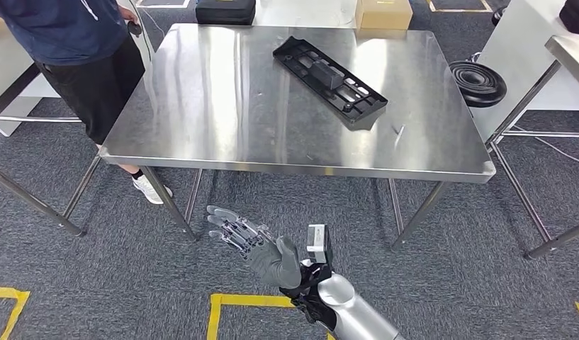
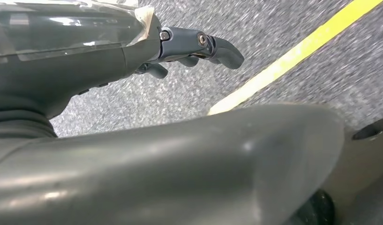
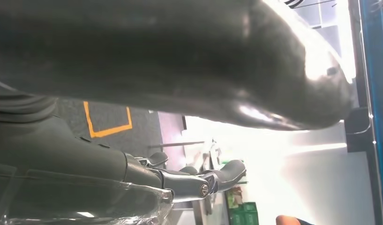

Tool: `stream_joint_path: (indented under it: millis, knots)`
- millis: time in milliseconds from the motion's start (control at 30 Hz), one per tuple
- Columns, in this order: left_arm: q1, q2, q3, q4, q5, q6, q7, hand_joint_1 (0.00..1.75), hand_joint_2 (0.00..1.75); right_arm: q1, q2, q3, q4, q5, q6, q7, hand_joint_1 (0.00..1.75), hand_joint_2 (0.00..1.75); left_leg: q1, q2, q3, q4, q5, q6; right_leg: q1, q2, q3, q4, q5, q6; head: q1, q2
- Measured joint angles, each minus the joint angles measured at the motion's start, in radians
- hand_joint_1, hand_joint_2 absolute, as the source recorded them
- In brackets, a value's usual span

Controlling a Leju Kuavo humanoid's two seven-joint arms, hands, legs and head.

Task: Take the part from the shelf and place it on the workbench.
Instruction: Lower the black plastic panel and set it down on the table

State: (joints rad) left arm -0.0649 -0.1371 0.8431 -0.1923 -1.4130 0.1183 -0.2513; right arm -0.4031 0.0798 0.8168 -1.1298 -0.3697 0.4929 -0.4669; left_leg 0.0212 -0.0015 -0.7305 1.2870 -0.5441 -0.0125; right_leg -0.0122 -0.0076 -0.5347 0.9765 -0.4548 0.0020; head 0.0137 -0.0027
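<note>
Part [image 1: 329, 75] already lies flat on the workbench [image 1: 201, 106], well apart from my right hand [image 1: 254, 244], fingers spread, empty. Left hand [image 2: 189, 47] holds nothing, fingers look partly curled; I'd keep both low, away from the table edge.

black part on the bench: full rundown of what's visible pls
The black part is a long, flat, tray-like piece, matte and plastic-looking, with a raised rim, slots and cut-outs along its length and a blocky raised section near its middle. It lies flat on the steel workbench, set diagonally in the far right area of the top, one end toward the far edge, the other toward the right side. Its reflection shows in the steel. Nothing but the benchtop touches it; the right hand is low in front of the bench, holding nothing.
</note>
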Motion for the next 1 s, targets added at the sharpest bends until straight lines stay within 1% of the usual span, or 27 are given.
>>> stream_joint_path:
  millis: [33,67,100,133,167,200,267,300,333,367,433,467,500,533,567,600,633,667,700,733,767,800,833,867,933,967,1000]
  knots:
    - [0.0,0.0,0.0,0.0,0.0,0.0,0.0,0.0,0.0,0.0,0.0,0.0,0.002,0.0,0.0,0.0,0.0,0.0,0.004,0.0,0.025,-0.01,0.023,-0.003,-0.002,0.0,-0.016,0.007,0.007,0.005,0.0,0.0]
    - [0.0,0.001,0.0,0.0,0.0,0.0,0.0,0.0,0.0,0.0,0.0,0.0,0.004,0.0,0.0,0.0,0.0,0.0,0.009,0.0,0.066,-0.055,0.049,-0.006,-0.004,0.0,-0.03,0.016,0.012,0.009,0.0,0.0]
    - [-0.001,0.0,0.0,0.0,0.0,0.0,0.0,0.0,0.0,0.0,0.001,0.0,0.004,0.0,0.0,0.0,0.0,0.0,0.012,-0.001,0.116,-0.12,0.055,-0.011,-0.005,0.0,-0.044,0.025,0.017,0.014,-0.001,0.0]
    - [-0.002,0.0,0.0,0.0,0.0,0.001,0.0,0.0,0.0,0.0,0.002,-0.001,0.005,0.0,0.0,0.0,0.0,0.0,0.013,-0.003,0.157,-0.181,0.054,-0.011,-0.004,0.0,-0.056,0.034,0.021,0.021,-0.001,0.0]
    - [-0.003,0.0,0.0,0.0,0.0,0.001,0.0,0.0,0.0,-0.001,0.002,-0.001,0.005,0.0,0.0,0.0,0.0,0.0,0.012,-0.005,0.183,-0.225,0.047,-0.01,-0.002,0.0,-0.065,0.04,0.026,0.028,-0.001,0.0]
    - [-0.003,-0.001,0.0,0.0,0.0,0.001,0.0,0.0,0.0,-0.001,0.003,-0.002,0.005,0.0,0.0,0.0,0.0,0.0,0.008,-0.008,0.191,-0.246,0.038,-0.007,0.0,0.0,-0.072,0.043,0.032,0.038,-0.001,0.0]
    - [-0.002,0.0,0.0,0.0,0.0,0.001,0.001,0.0,0.0,-0.001,0.003,-0.002,0.007,0.006,-0.011,0.006,0.0,0.0,0.002,-0.006,0.18,-0.251,0.049,0.013,-0.002,0.0,-0.079,0.043,0.043,0.056,0.0,0.0]
    - [-0.002,0.0,0.0,0.0,-0.001,0.001,0.002,0.0,0.0,-0.002,0.002,-0.002,0.013,0.018,-0.026,0.011,0.0,0.0,0.0,-0.004,0.172,-0.252,0.058,0.027,-0.003,0.001,-0.087,0.049,0.036,0.06,0.0,0.0]
    - [-0.003,-0.001,0.0,0.0,-0.001,0.002,0.004,0.0,0.0,-0.004,0.001,-0.002,0.028,0.041,-0.047,0.014,0.0,0.0,0.0,-0.002,0.162,-0.255,0.068,0.041,-0.005,0.002,-0.101,0.071,0.014,0.058,0.002,0.0]
    - [-0.003,-0.001,0.0,0.0,-0.002,0.003,0.006,0.0,0.0,-0.009,0.001,0.0,0.062,0.076,-0.071,0.012,0.0,0.0,-0.001,0.001,0.148,-0.257,0.081,0.052,-0.005,0.003,-0.12,0.113,-0.021,0.053,0.004,0.0]
    - [-0.004,-0.002,0.0,0.0,-0.006,0.006,0.008,0.0,0.0,-0.018,0.003,0.008,0.18,0.16,-0.107,0.0,0.0,0.0,-0.004,0.002,0.117,-0.256,0.104,0.063,-0.005,0.004,-0.158,0.237,-0.102,0.041,0.007,0.0]
    - [-0.003,-0.003,0.0,0.0,-0.009,0.007,0.008,0.0,0.0,-0.02,0.003,0.016,0.256,0.201,-0.116,-0.002,0.0,0.0,-0.006,0.002,0.101,-0.256,0.117,0.064,-0.004,0.004,-0.165,0.292,-0.124,0.042,0.007,0.0]
    - [-0.003,-0.004,0.0,0.0,-0.013,0.007,0.009,0.0,0.0,-0.016,0.002,0.026,0.332,0.235,-0.122,0.009,0.0,0.0,-0.008,0.002,0.086,-0.255,0.129,0.065,-0.003,0.004,-0.158,0.32,-0.127,0.047,0.007,0.0]
    - [-0.002,-0.004,0.0,0.0,-0.017,0.007,0.01,0.0,0.0,-0.009,0.001,0.038,0.409,0.267,-0.133,0.038,0.0,0.0,-0.009,0.001,0.072,-0.255,0.14,0.064,-0.002,0.004,-0.135,0.315,-0.113,0.055,0.007,0.0]
    - [-0.002,-0.004,-0.001,0.0,-0.021,0.007,0.012,0.0,0.0,0.003,-0.002,0.05,0.479,0.297,-0.154,0.082,0.0,0.0,-0.009,0.0,0.059,-0.255,0.151,0.063,0.0,0.005,-0.093,0.275,-0.092,0.061,0.007,0.0]
    - [-0.002,-0.005,-0.002,0.0,-0.025,0.007,0.014,0.0,0.0,0.016,-0.004,0.064,0.544,0.325,-0.185,0.137,0.0,0.0,-0.009,-0.001,0.049,-0.255,0.162,0.061,0.004,0.004,-0.039,0.209,-0.079,0.061,0.007,0.0]
    - [-0.003,-0.006,-0.003,0.0,-0.028,0.007,0.017,0.0,0.0,0.03,-0.008,0.077,0.599,0.349,-0.221,0.192,0.0,0.0,-0.009,-0.002,0.042,-0.254,0.172,0.057,0.009,0.004,0.019,0.129,-0.081,0.055,0.007,0.0]
    - [-0.003,-0.007,-0.003,0.0,-0.031,0.007,0.019,0.0,0.0,0.044,-0.013,0.089,0.645,0.366,-0.255,0.243,0.0,0.0,-0.009,-0.002,0.038,-0.257,0.182,0.052,0.015,0.004,0.061,0.065,-0.089,0.047,0.006,0.0]
    - [-0.003,-0.008,-0.004,0.0,-0.035,0.007,0.02,0.0,0.0,0.058,-0.018,0.099,0.686,0.374,-0.284,0.292,0.0,0.0,-0.009,0.0,0.037,-0.26,0.192,0.046,0.02,0.004,0.084,0.021,-0.099,0.038,0.008,0.0]
    - [-0.003,-0.008,-0.005,0.0,-0.04,0.007,0.021,0.0,0.0,0.071,-0.024,0.105,0.723,0.377,-0.307,0.346,0.0,0.0,-0.008,0.001,0.037,-0.265,0.203,0.039,0.024,0.005,0.09,0.001,-0.102,0.03,0.01,0.0]
    - [-0.002,-0.008,-0.007,0.0,-0.046,0.007,0.02,0.0,0.0,0.087,-0.028,0.111,0.756,0.379,-0.329,0.408,0.0,0.0,-0.007,0.002,0.038,-0.272,0.214,0.032,0.021,0.005,0.082,-0.002,-0.092,0.024,0.012,0.0]
    - [-0.002,-0.007,-0.01,0.0,-0.052,0.006,0.018,0.0,0.0,0.104,-0.033,0.116,0.786,0.381,-0.352,0.472,0.0,0.0,-0.007,0.002,0.036,-0.272,0.211,0.027,0.017,0.004,0.077,-0.006,-0.081,0.018,0.014,0.0]
    - [-0.001,-0.006,-0.013,0.0,-0.057,0.006,0.015,0.0,0.0,0.124,-0.039,0.121,0.813,0.384,-0.377,0.532,0.0,0.0,-0.006,0.001,0.03,-0.26,0.187,0.023,0.012,0.002,0.069,-0.009,-0.068,0.008,0.013,0.0]
    - [0.001,-0.005,-0.016,0.0,-0.061,0.006,0.012,0.0,0.0,0.144,-0.046,0.125,0.835,0.384,-0.403,0.584,0.0,0.0,-0.005,0.0,0.021,-0.229,0.143,0.019,0.005,-0.001,0.059,-0.012,-0.054,0.001,0.011,0.0]
    - [0.003,-0.003,-0.021,0.0,-0.064,0.005,0.008,0.0,0.0,0.186,-0.063,0.129,0.873,0.376,-0.455,0.658,0.0,0.0,-0.002,-0.001,-0.001,-0.109,0.027,0.012,0.004,-0.006,0.035,-0.011,-0.031,-0.007,0.007,0.0]
    - [0.003,-0.002,-0.023,0.0,-0.064,0.005,0.007,0.0,0.0,0.204,-0.072,0.129,0.89,0.367,-0.475,0.683,0.0,0.0,0.0,-0.001,-0.008,-0.045,-0.008,0.007,0.004,-0.008,0.022,-0.009,-0.019,-0.006,0.006,0.0]
    - [0.003,-0.001,-0.026,0.0,-0.064,0.005,0.007,0.0,0.0,0.218,-0.081,0.128,0.904,0.356,-0.49,0.7,0.0,0.0,0.002,-0.001,-0.006,0.001,-0.017,0.002,0.003,-0.01,0.007,-0.006,-0.009,-0.003,0.006,0.0]
